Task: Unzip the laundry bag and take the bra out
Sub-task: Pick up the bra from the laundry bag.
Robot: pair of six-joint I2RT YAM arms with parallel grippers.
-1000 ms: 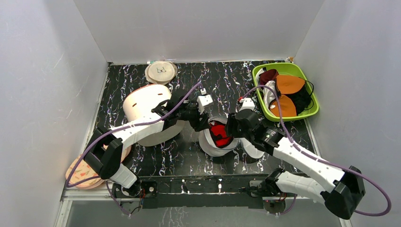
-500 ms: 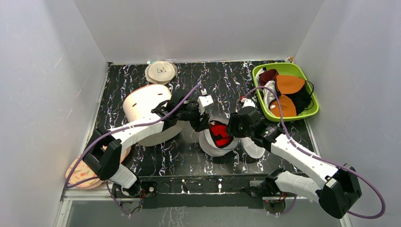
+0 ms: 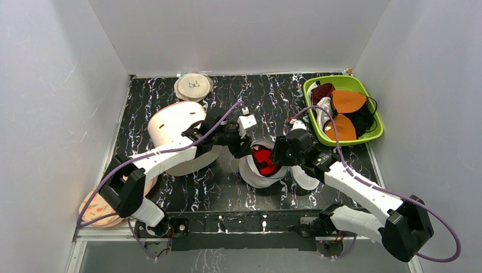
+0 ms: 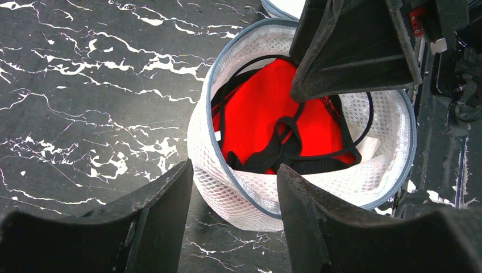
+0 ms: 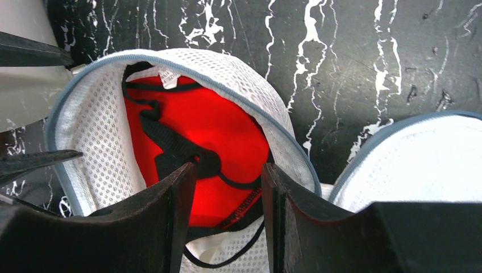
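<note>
The laundry bag [image 3: 256, 177] is a small white mesh pouch with a grey zip rim, lying open in the middle of the table. Its unzipped other half [image 3: 304, 177] lies to the right. The red bra [image 3: 263, 159] with black straps sits inside it. In the left wrist view, my left gripper [image 4: 234, 170] is open, with the bag's near mesh wall [image 4: 227, 187] between its jaws and the bra [image 4: 267, 114] beyond. In the right wrist view, my right gripper [image 5: 228, 170] is open, its jaws right over the bra [image 5: 216, 125] inside the bag [image 5: 102, 131].
A green basket [image 3: 373, 134] at the back right holds orange bra cups [image 3: 348, 101] and a dark maroon garment [image 3: 323, 91]. A big cream cylinder [image 3: 170, 122] stands to the left. A beige disc with a bra drawing [image 3: 193, 86] lies at the back. A patterned disc [image 3: 99, 207] lies near left.
My right arm has shifted slightly toward the bag, bringing its gripper closer over the bra. The left arm and the bag have stayed still.
</note>
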